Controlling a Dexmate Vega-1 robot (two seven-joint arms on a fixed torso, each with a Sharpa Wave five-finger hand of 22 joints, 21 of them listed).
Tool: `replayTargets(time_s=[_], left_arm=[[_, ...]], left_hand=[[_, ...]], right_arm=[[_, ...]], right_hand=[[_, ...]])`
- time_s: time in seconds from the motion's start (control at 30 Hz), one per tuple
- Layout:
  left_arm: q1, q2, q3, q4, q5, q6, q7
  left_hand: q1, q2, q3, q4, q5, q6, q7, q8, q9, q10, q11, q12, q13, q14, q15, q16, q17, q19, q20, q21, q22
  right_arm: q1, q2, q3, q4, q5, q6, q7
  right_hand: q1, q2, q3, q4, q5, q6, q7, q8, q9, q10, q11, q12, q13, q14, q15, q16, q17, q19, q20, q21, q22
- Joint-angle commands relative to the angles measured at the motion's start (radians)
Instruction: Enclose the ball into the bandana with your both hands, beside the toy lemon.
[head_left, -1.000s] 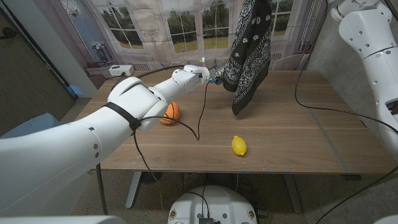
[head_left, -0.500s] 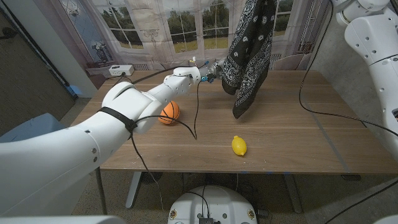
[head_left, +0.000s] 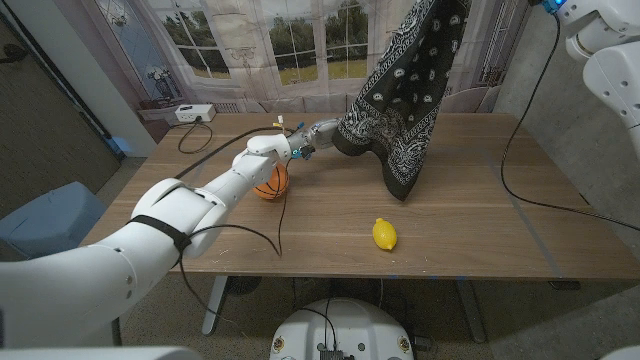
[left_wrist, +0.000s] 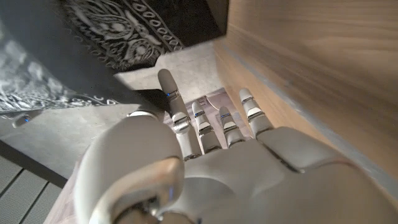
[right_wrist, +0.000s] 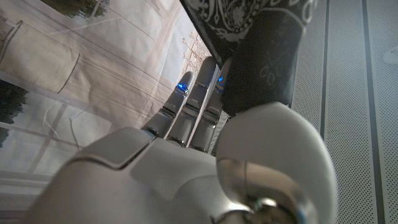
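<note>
Wooden table (head_left: 470, 215): left hand (head_left: 322, 131) touches the hanging bandana (head_left: 405, 100), right hand (right_wrist: 205, 134) grips its top; ball (head_left: 271, 181) sits under the left forearm, lemon (head_left: 384, 234) nearer.

Even soft daylight, faint shadows; wrist views blurred up close.

Wooden table (head_left: 470, 215), orange ball (head_left: 272, 181) left of centre, lemon (head_left: 384, 234) near front edge, black cables (head_left: 545, 203) across top
</note>
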Motion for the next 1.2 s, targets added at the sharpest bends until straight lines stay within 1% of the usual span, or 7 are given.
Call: replayTargets(time_s=[0.03, 0.3, 0.43, 0.53, 0.6, 0.7, 1.2], left_arm=[[0.141, 0.221, -0.014, -0.809, 0.052, 0.127, 0.441], [0.174, 0.247, -0.022, -0.913, -0.016, 0.146, 0.474], [0.187, 0.278, -0.035, -1.012, 0.004, 0.170, 0.536], [0.172, 0.298, -0.042, -1.042, -0.009, 0.175, 0.522], [0.166, 0.305, -0.050, -1.058, -0.034, 0.176, 0.508], [0.165, 0.336, -0.057, -1.114, -0.003, 0.200, 0.544], [0.199, 0.439, -0.136, -1.335, 0.004, 0.230, 0.611]], left_hand=[[0.009, 0.001, 0.011, -0.001, 0.008, -0.006, 0.007, 0.011, 0.016, 0.001, 0.005, 0.001, 0.006, 0.006, 0.002, 0.002, 0.002, 0.007, -0.001, 0.006, 0.001], [0.008, -0.002, 0.014, 0.000, 0.009, -0.008, -0.003, 0.031, 0.040, 0.003, 0.003, 0.001, 0.012, 0.005, 0.002, 0.000, 0.003, 0.008, -0.006, 0.009, 0.002], [0.007, -0.005, 0.014, 0.001, 0.010, -0.008, -0.004, 0.040, 0.050, 0.005, 0.003, 0.001, 0.014, 0.002, 0.001, -0.002, 0.003, 0.009, -0.009, 0.010, 0.002], [0.012, -0.012, 0.015, -0.005, 0.008, 0.007, -0.008, 0.057, 0.061, 0.003, -0.007, 0.000, 0.017, 0.001, -0.012, -0.005, 0.001, 0.011, -0.026, 0.012, 0.002], [0.023, -0.013, 0.021, -0.016, 0.005, 0.007, 0.000, 0.064, 0.070, -0.002, -0.012, -0.002, 0.019, -0.006, -0.017, -0.010, -0.002, 0.007, -0.037, 0.011, 0.002], [0.051, 0.002, 0.032, -0.031, -0.010, -0.010, 0.044, 0.076, 0.091, -0.024, 0.003, -0.012, 0.024, -0.025, -0.009, -0.016, -0.003, -0.006, -0.039, 0.008, 0.002], [0.078, 0.004, 0.047, -0.044, -0.024, -0.014, 0.090, 0.103, 0.127, -0.024, 0.007, -0.012, 0.033, -0.035, -0.017, -0.016, -0.006, -0.014, -0.047, 0.009, 0.002]], right_arm=[[-0.234, -0.083, 0.179, -0.133, 0.021, -0.018, -0.109], [-0.317, -0.104, 0.250, -0.192, 0.009, -0.047, -0.141], [-0.371, -0.128, 0.293, -0.242, -0.009, -0.104, -0.175], [-0.384, -0.128, 0.289, -0.251, -0.014, -0.101, -0.149], [-0.403, -0.118, 0.289, -0.285, -0.043, -0.115, -0.201], [-0.425, -0.144, 0.302, -0.325, -0.089, -0.165, -0.241], [-0.469, -0.125, 0.361, -0.361, -0.133, -0.193, -0.210]], right_hand=[[0.007, 0.004, 0.000, -0.004, 0.000, 0.023, 0.024, 0.002, 0.000, 0.000, -0.018, -0.005, -0.001, 0.010, -0.145, -0.004, 0.007, -0.001, -0.037, 0.010, 0.001], [0.009, 0.005, -0.002, -0.005, -0.002, 0.025, 0.026, -0.001, -0.001, 0.004, -0.017, -0.003, 0.000, 0.011, -0.144, -0.006, 0.012, -0.003, -0.036, 0.014, 0.001], [0.010, 0.005, -0.003, -0.007, -0.004, 0.031, 0.031, -0.002, -0.004, 0.008, -0.013, -0.005, -0.004, 0.015, -0.144, -0.005, 0.015, -0.001, -0.033, 0.018, 0.000], [0.021, 0.007, -0.005, -0.020, -0.010, 0.046, 0.050, 0.000, -0.008, 0.026, 0.003, -0.006, -0.016, 0.038, -0.144, 0.015, 0.031, 0.015, -0.016, 0.029, 0.000], [0.036, 0.008, -0.012, -0.039, -0.017, 0.057, 0.077, 0.000, -0.012, 0.048, 0.033, -0.011, -0.036, 0.059, -0.140, 0.027, 0.028, 0.029, 0.008, 0.040, -0.001], [0.046, 0.010, -0.017, -0.053, -0.023, 0.068, 0.101, 0.000, -0.016, 0.062, 0.050, -0.012, -0.046, 0.070, -0.135, 0.036, 0.026, 0.030, 0.018, 0.045, -0.002], [0.058, 0.015, -0.031, -0.072, -0.034, 0.078, 0.110, -0.008, -0.027, 0.069, 0.057, -0.011, -0.046, 0.076, -0.133, 0.048, 0.017, 0.032, 0.022, 0.057, -0.003]])
